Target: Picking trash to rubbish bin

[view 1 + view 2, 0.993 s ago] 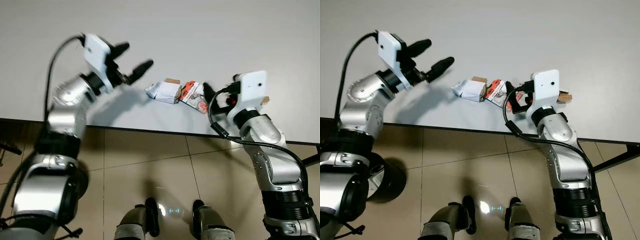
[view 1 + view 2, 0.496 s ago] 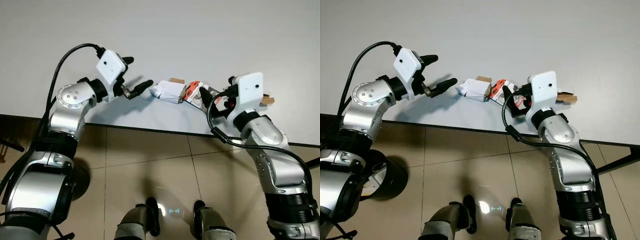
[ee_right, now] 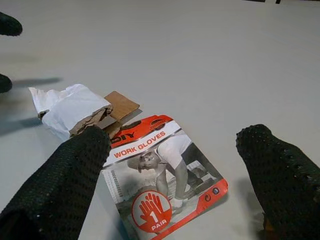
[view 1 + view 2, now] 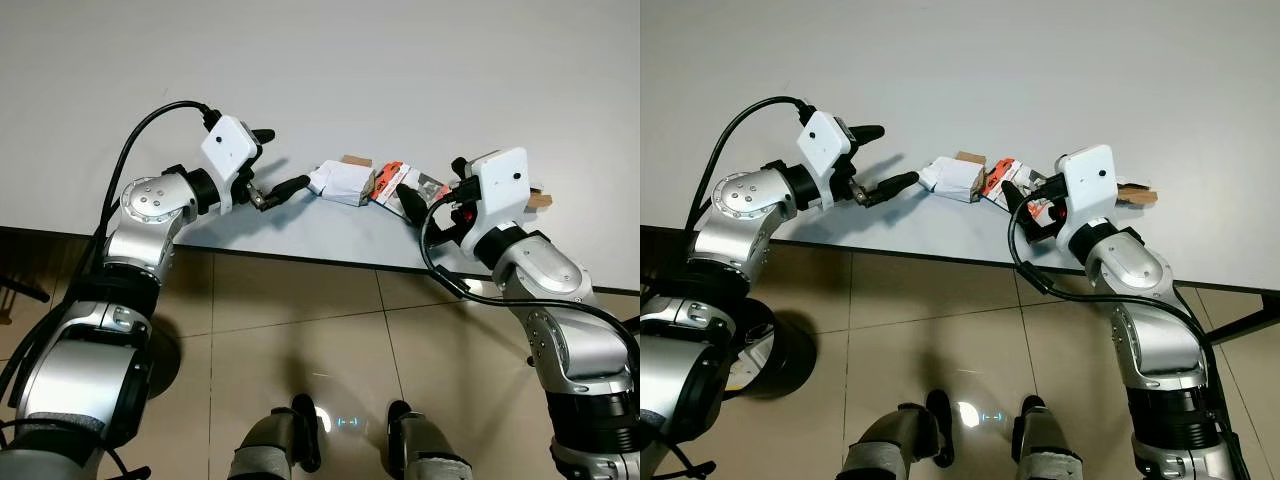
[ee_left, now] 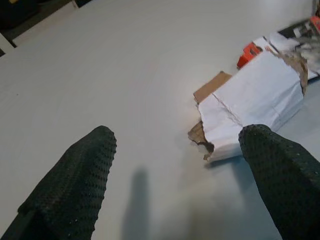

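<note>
"DIY WORK GLOVES", "1 PAIR" on the glove card [image 3: 165, 182]

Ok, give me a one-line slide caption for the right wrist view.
Right tool open over the work-gloves card, torn white paper bag beside it on the white table.

torn white paper bag [image 4: 340, 181] flat beside red glove card [image 3: 165, 185] on table
</note>
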You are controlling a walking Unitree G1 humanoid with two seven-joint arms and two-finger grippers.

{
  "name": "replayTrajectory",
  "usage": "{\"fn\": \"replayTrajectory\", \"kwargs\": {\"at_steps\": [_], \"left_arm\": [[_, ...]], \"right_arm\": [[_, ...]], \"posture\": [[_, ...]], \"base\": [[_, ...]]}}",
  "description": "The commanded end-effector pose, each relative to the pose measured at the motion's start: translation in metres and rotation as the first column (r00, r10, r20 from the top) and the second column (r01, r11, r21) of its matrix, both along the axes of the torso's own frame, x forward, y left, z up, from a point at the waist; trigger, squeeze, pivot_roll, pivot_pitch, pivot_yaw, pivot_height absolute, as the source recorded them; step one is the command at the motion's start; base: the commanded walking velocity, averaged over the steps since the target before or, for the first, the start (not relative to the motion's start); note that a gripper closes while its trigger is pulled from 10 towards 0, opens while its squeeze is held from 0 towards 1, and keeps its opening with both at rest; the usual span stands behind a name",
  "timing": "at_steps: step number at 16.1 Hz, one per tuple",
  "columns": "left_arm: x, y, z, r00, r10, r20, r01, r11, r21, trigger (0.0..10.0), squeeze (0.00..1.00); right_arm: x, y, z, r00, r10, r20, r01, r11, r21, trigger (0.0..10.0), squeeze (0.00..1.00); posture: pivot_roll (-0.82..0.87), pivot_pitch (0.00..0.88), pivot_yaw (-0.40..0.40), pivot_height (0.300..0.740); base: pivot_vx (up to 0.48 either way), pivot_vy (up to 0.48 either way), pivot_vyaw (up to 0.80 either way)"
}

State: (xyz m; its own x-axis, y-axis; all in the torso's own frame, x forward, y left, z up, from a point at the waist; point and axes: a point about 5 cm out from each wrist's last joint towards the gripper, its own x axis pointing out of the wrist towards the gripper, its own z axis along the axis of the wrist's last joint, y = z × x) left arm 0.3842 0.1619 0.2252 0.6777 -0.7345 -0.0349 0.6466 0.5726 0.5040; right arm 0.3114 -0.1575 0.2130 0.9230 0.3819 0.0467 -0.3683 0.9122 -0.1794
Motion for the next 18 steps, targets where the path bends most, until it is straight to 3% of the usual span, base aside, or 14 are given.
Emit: {"fn": "replayTrajectory", "kwargs": {"at_steps": [1, 3, 6, 8, 9, 12, 18], "left_arm": [[-0.002, -0.006, -0.005, 0.999, -0.048, -0.016, 0.049, 0.998, 0.05, 10.0, 0.0], [-0.009, -0.026, -0.025, 0.988, -0.141, -0.056, 0.146, 0.985, 0.087, 10.0, 0.0], [-0.005, -0.042, -0.016, 0.986, -0.164, -0.033, 0.166, 0.984, 0.063, 10.0, 0.0], [-0.004, -0.047, -0.016, 0.984, -0.177, -0.024, 0.178, 0.979, 0.103, 10.0, 0.0], [-0.002, -0.054, -0.016, 0.986, -0.169, 0.0, 0.167, 0.974, 0.155, 10.0, 0.0], [0.002, -0.061, -0.009, 0.986, -0.155, 0.053, 0.141, 0.967, 0.213, 10.0, 0.0], [0.015, -0.068, 0.008, 0.996, -0.038, 0.084, 0.025, 0.989, 0.146, 10.0, 0.0]], "right_arm": [[-0.005, 0.003, 0.0, 1.0, 0.027, -0.002, -0.027, 1.0, -0.004, 10.0, 0.0], [-0.006, 0.006, -0.003, 0.999, 0.041, -0.012, -0.041, 0.999, 0.001, 10.0, 0.0], [-0.01, 0.011, -0.002, 0.995, 0.097, -0.019, -0.097, 0.995, 0.004, 10.0, 0.0], [-0.01, 0.011, -0.002, 0.995, 0.1, -0.02, -0.1, 0.995, 0.002, 10.0, 0.0], [-0.012, 0.012, -0.002, 0.994, 0.103, -0.021, -0.103, 0.995, 0.001, 10.0, 0.0], [-0.016, 0.012, -0.003, 0.994, 0.104, -0.024, -0.104, 0.995, 0.008, 10.0, 0.0], [-0.021, 0.016, -0.006, 0.993, 0.116, -0.037, -0.116, 0.993, 0.018, 10.0, 0.0]], "posture": [[-0.02, 0.298, 0.1, 0.74], [-0.02, 0.3, 0.101, 0.74], [-0.02, 0.301, 0.099, 0.74], [-0.02, 0.304, 0.101, 0.74], [-0.03, 0.305, 0.105, 0.74], [-0.03, 0.31, 0.112, 0.74], [-0.04, 0.316, 0.118, 0.74]], "base": [[0.0, 0.0, 0.0], [0.0, 0.0, 0.0], [0.0, 0.0, 0.0], [0.0, 0.0, 0.0], [0.0, 0.0, 0.0], [0.0, 0.0, 0.0], [0.0, 0.0, 0.0]]}}
